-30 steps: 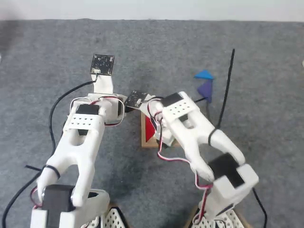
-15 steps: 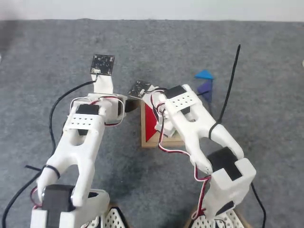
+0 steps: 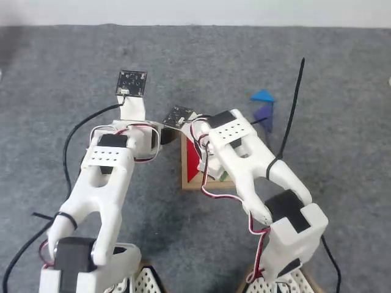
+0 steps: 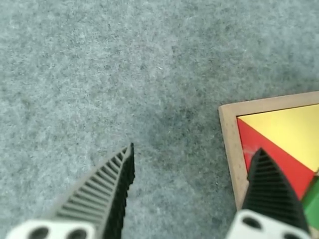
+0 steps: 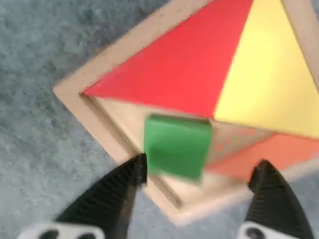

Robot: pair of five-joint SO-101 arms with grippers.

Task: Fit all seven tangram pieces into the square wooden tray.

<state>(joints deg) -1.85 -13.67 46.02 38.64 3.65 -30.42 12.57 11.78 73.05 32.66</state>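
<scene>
The square wooden tray (image 3: pixel 184 177) lies between my two arms. It holds a red triangle (image 5: pixel 179 64), a yellow triangle (image 5: pixel 269 84), an orange piece (image 5: pixel 259 152) and a green square (image 5: pixel 177 145). My right gripper (image 5: pixel 202 164) hangs open just above the green square, which sits free near the tray's wall (image 5: pixel 84 107). My left gripper (image 4: pixel 195 149) is open over the carpet beside a tray corner (image 4: pixel 228 124). On the carpet, away from the tray, lie a blue triangle (image 3: pixel 263 96) and a purple piece (image 3: pixel 264 115).
The right arm (image 3: pixel 244 155) covers most of the tray from above, and the left arm (image 3: pixel 113 159) stands just left of it. A black cable (image 3: pixel 292 110) runs up past the blue and purple pieces. Grey carpet (image 3: pixel 73 67) spreads all around.
The right arm has moved slightly forward over the tray, so more of the red triangle and a bit of green now show. The left arm has stayed put.
</scene>
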